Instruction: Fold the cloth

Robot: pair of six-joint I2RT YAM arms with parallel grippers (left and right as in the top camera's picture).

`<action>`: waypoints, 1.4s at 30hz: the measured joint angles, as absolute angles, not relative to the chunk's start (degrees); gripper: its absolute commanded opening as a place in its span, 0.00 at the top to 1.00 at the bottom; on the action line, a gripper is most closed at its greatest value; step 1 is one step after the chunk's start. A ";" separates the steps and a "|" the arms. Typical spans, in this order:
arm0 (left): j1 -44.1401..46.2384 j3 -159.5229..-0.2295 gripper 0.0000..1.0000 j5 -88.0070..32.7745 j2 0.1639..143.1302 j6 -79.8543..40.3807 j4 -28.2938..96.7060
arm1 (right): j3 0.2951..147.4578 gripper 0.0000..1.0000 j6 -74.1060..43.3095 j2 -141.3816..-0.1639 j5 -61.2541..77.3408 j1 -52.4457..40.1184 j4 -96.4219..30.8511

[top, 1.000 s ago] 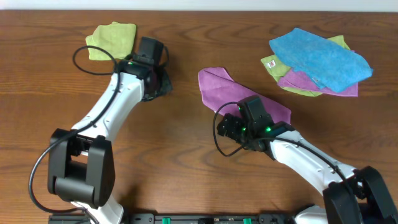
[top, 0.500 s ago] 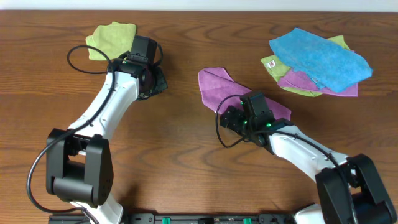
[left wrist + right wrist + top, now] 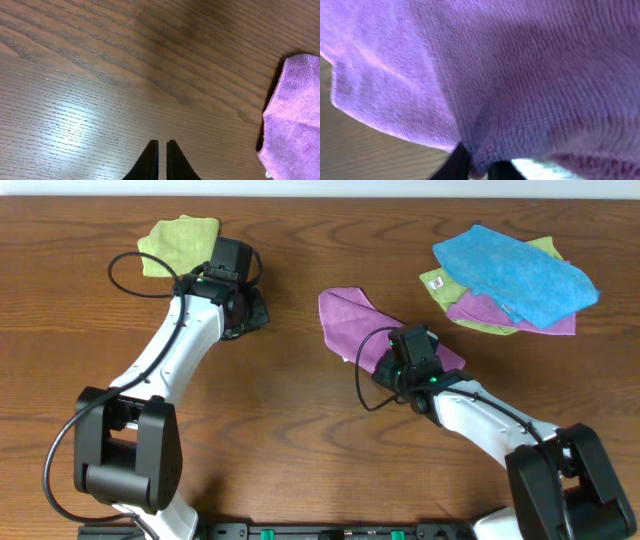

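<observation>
The wooden table fills the overhead view, with both arms reaching in from its near edge. At the far right lies a heap of cloths, a blue cloth on top of green and purple ones. The cloth lies rumpled near the middle of the table (partly hidden under the right arm's wrist). A light green cloth sits at the far left, just beside the left arm's wrist. The right gripper is clenched on a fold of the cloth, purple pile bunched between its tips. The left gripper is closed on nothing, over bare wood, with the cloth's edge off to its right.
</observation>
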State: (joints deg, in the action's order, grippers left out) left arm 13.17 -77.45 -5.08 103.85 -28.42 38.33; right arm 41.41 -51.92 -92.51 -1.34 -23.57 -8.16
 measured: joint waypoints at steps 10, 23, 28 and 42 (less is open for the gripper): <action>13.17 -77.45 0.92 -5.08 103.85 -28.42 38.72 | 41.43 0.98 -53.17 -92.27 3.36 -23.57 3.53; 13.19 -77.45 0.89 -13.69 103.85 -28.45 38.59 | 51.22 0.96 -53.76 -87.33 0.27 -23.57 4.56; 13.19 -77.45 0.88 -15.40 103.85 -28.42 38.52 | 52.18 0.61 -52.18 -87.29 -2.59 -23.57 0.12; 13.41 -77.43 0.94 -18.81 103.85 -28.91 36.36 | 52.34 0.01 -48.75 -87.29 -7.73 -25.80 -12.49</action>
State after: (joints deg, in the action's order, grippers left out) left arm 13.41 -77.43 -18.81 103.85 -28.91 36.36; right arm 52.34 -48.75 -87.29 -7.73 -25.80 -12.49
